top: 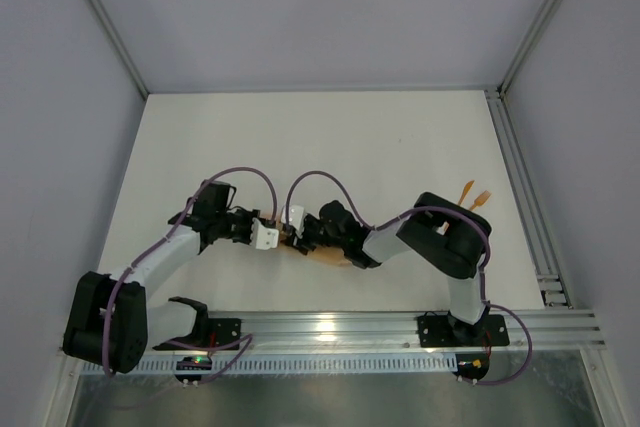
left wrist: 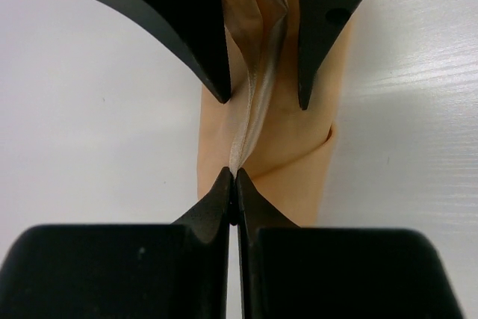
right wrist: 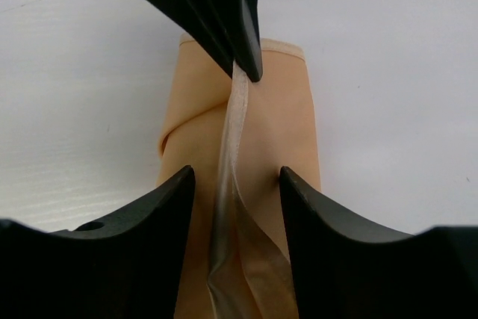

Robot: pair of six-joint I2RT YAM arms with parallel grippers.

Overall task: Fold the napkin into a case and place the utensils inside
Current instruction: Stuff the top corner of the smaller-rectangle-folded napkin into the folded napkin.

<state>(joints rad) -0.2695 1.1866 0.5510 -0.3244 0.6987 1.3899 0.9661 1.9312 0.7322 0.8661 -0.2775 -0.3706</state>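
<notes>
Folding is looking done: my left fingers (left wrist: 224,188) are pinching up the top layer of the case (left wrist: 287,136), my right fingers (right wrist: 183,192) are straddling it, spread; the utensils (top: 476,195) are lying well beyond them, not yet inside.

From here I see a white table (top: 300,147) filling the middle of the top view, its surface showing a faint grain in the wrist views. Plain grey walls close it in: a back wall (top: 330,7) across the top of the frame, a left wall (top: 50,147) and a right wall (top: 600,147). Two metal posts slant in from the upper corners, the left post (top: 105,22) and the right post (top: 540,17). A side rail (top: 525,197) runs along the table's right edge. Across the lower frame lies a long near rail (top: 330,327), with a slotted strip (top: 350,359) just below it, then a grey metal sheet (top: 330,397) at the bottom edge.
</notes>
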